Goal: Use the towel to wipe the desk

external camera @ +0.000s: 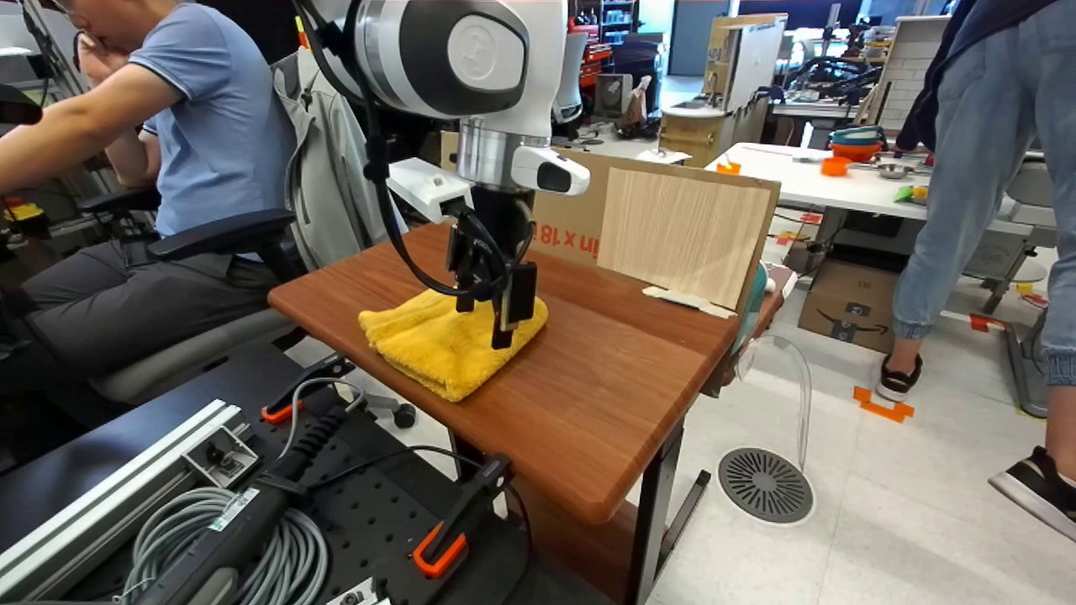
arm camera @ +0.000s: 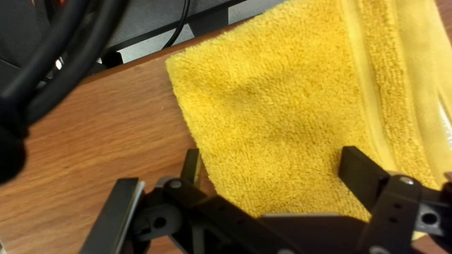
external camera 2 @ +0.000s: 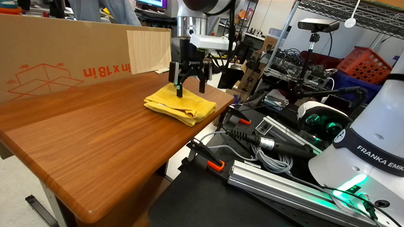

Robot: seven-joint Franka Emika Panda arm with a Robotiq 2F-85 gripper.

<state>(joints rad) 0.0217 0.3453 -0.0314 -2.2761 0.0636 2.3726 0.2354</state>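
A folded yellow towel lies on the brown wooden desk. It shows also in an exterior view and in the wrist view. My black gripper points down at the towel in both exterior views. In the wrist view my gripper is open with its fingers wide apart and nothing held between them. One finger is just outside the towel's edge, over bare wood. The other finger is over the towel's top face. I cannot tell whether the fingertips touch the towel or desk.
A cardboard wall with a light wood panel stands along one desk side. A black perforated bench with clamps, coiled cable and an aluminium rail adjoins the opposite side. A seated person is close to the desk.
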